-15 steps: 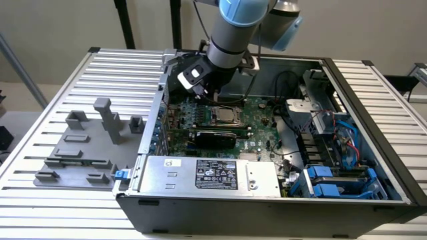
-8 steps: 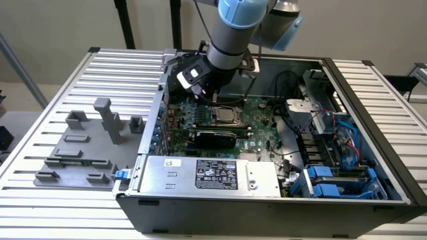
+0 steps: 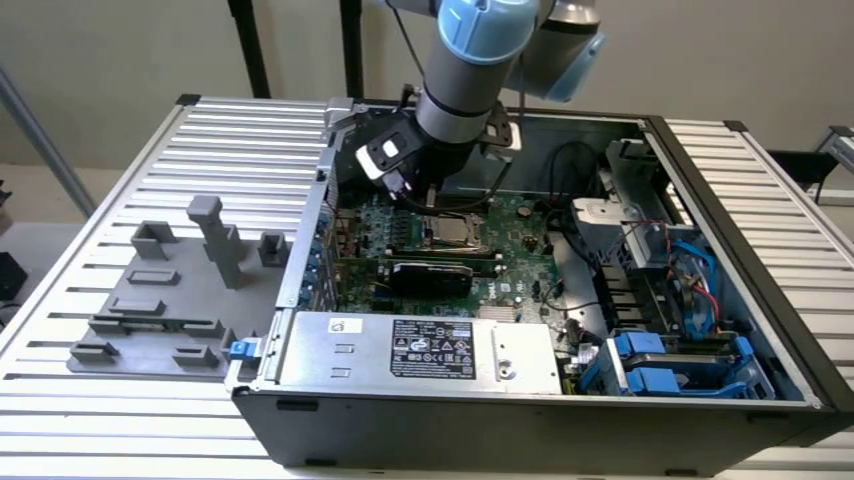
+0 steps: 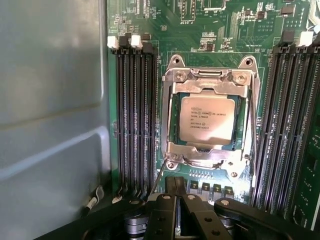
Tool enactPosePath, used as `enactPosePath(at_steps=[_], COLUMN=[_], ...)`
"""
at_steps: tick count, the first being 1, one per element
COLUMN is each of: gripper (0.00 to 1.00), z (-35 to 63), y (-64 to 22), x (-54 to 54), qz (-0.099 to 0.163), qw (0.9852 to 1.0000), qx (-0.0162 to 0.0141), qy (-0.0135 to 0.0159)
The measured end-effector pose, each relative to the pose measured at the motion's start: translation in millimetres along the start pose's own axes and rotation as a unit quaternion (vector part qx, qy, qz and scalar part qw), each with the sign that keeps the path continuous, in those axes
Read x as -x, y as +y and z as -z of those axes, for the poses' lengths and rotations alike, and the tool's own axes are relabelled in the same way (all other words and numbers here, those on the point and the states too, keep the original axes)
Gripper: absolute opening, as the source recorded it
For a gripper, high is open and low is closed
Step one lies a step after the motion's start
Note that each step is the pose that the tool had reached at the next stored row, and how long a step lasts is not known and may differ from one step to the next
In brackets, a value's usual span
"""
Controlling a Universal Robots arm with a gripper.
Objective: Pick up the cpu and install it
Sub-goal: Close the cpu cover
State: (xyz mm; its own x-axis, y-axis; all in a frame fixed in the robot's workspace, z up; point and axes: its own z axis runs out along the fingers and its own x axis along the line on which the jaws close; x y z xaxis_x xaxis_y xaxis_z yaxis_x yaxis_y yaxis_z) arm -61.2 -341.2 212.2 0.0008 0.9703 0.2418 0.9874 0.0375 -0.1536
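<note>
One arm is shown over an open computer case (image 3: 534, 430). Inside it, the cpu (image 4: 207, 119) lies flat within the metal socket frame (image 4: 176, 76) on the green motherboard (image 4: 200, 30). Memory slots (image 4: 135, 120) flank the socket frame on both sides. The arm's fingers (image 4: 171, 186) are pressed together and hold nothing; their tips hang just beside the socket frame, apart from the cpu. Grey fixture blocks (image 3: 160, 300) stand on the bench (image 3: 80, 420), well apart from the socket frame.

The open dark metal computer case (image 3: 534, 425) is overlooked from above; its silver-framed socket (image 4: 210, 80), shared, is faced closely from the wrist.
</note>
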Motion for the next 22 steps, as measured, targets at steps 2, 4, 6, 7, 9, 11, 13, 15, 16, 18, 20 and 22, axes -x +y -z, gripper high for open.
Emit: enactPosePath(at_steps=[2,4,6,7,9,11,13,15,16,18,20,22], gripper=[0.11,0.11,0.11,0.11,0.11,0.11,0.11,0.11,0.11,0.11,0.11,0.11], z=[-0.5,-0.4,-0.2,-0.4,-1.8,-4.1,-5.3,-5.8,-5.8,-5.4,-2.7,2.7], y=[2.0,4.2,6.4,7.1,7.9,8.8,9.2,9.3,9.5,9.8,9.6,9.0], x=[0.4,0.7,1.4,2.1,4.0,5.4,6.3,6.6,6.6,6.6,5.9,4.6], qz=[-0.003,-0.005,-0.007,-0.007,-0.009,-0.011,-0.014,-0.017,-0.018,-0.019,-0.019,-0.019], qw=[1.0000,1.0000,1.0000,1.0000,1.0000,0.9999,0.9999,0.9999,0.9998,0.9998,0.9998,0.9998], qx=[0.0007,0.0012,0.0017,0.0019,0.0023,0.0028,0.0035,0.0041,0.0043,0.0038,0.0034,0.0027], qy=[0.0004,0.0008,0.0012,0.0013,0.0016,0.0018,0.0023,0.0013,-0.0004,-0.0014,-0.0014,-0.0014])
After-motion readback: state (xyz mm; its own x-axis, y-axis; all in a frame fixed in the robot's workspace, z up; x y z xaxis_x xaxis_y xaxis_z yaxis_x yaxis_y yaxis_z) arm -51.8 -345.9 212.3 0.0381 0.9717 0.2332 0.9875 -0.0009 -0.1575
